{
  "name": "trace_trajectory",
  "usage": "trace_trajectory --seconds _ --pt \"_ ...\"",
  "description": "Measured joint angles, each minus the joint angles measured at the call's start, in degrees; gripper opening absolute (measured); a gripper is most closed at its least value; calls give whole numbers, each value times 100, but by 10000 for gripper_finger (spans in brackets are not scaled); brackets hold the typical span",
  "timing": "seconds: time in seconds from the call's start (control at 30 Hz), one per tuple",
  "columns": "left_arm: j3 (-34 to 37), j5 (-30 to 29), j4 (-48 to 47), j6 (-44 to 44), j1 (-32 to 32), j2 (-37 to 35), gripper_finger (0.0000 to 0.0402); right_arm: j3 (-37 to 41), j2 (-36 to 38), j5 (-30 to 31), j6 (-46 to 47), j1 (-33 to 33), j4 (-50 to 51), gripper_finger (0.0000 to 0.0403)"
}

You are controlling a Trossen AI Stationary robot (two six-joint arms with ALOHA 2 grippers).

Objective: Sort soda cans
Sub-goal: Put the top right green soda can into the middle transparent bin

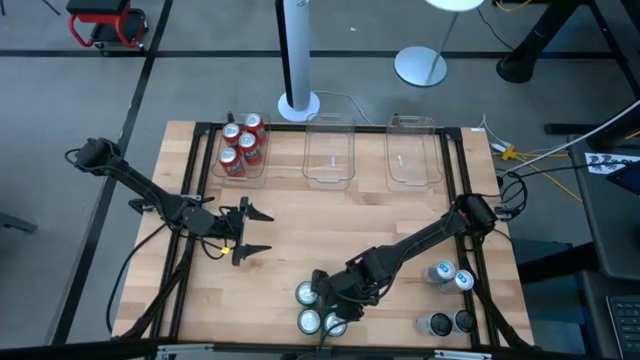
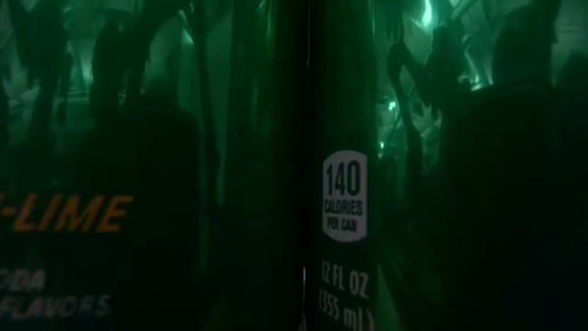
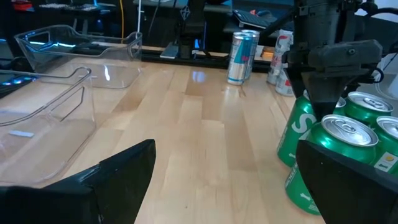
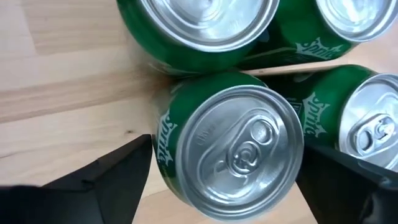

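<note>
Four green cans [image 1: 310,322] stand upright in a cluster near the table's near edge; two fill the low view. My right gripper [image 1: 326,292] is above this cluster, open and pointing down, its fingers on either side of one green can [image 4: 233,146]. Several red cans [image 1: 241,145] stand in the far-left clear bin [image 1: 262,172]. Two blue/silver cans [image 1: 443,272] and two dark cans [image 1: 436,323] stand at the near right. My left gripper [image 1: 250,232] waits open above the table's left half, touching nothing. My right gripper comes from above, pointing down, with one open finger [image 4: 118,177] at each side of the upright green can's top rim [image 4: 168,149]. The can stands on the table. Whether the fingers touch its wall, I cannot tell.
Two more clear bins [image 1: 328,150] [image 1: 413,150] sit along the far edge, with nothing in them. The other green cans [image 4: 199,25] press close around the flanked one. Bare wood lies across the table's middle [image 1: 340,220]. A lamp post base [image 1: 298,104] stands beyond the far edge.
</note>
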State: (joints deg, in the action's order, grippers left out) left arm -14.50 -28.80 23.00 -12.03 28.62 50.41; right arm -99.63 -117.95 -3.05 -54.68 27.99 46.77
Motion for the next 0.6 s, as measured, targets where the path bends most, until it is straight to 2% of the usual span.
trace_trajectory --seconds 0.2,0.47,0.6 --pt "0 0 2 0 0 0 375 -20 -75 -93 43 -31 -47 337" --pt "0 0 -4 2 0 0 375 -20 -87 -192 148 -140 -68 341" --pt "0 0 -2 2 0 0 375 -20 -87 -260 158 -144 -60 310"
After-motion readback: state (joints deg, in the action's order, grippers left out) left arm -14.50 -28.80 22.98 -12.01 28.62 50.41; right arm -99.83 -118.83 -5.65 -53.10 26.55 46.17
